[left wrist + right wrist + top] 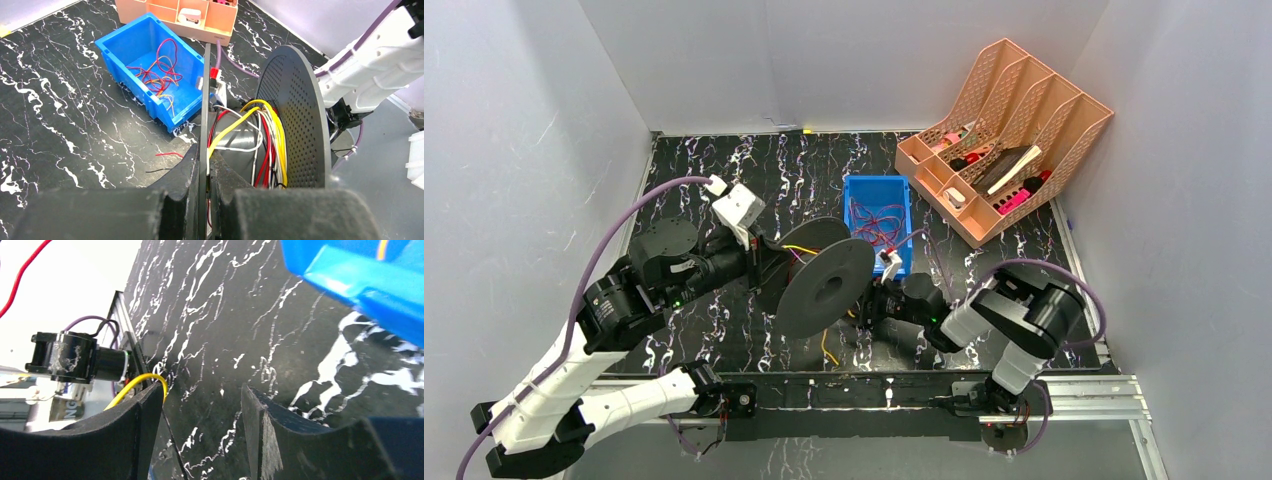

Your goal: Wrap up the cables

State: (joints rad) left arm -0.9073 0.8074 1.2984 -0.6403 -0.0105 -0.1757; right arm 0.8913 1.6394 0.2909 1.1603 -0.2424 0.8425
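Now: mid-wrap, some turns already on the hub.
spool [824, 285]: held up off the surface [724, 170], axis roughly level, between the two arms.
left claw [204, 175]: clamped shut on the thin edge of one spool disc.
cables [265, 130]: yellow, red and white turns lie round the hub between the discs.
yellow cable [827, 345]: loose tail hangs below the spool toward the surface.
right claw [200, 395]: open and holding nothing, low near the surface, just beside the spool. The yellow cable shows at one fingertip [145, 410]; cannot tell if it sits inside the gap.
bin [850, 215]: more red and yellow wires lie loose inside, behind the spool.
step: likely picking up the yellow tail for another turn.
next: right claw needs the tail between its fingers, then must close and carry it round the hub under some tension. The left claw has to hold the spool steady.
risk: thin wire may slip out of the grip.
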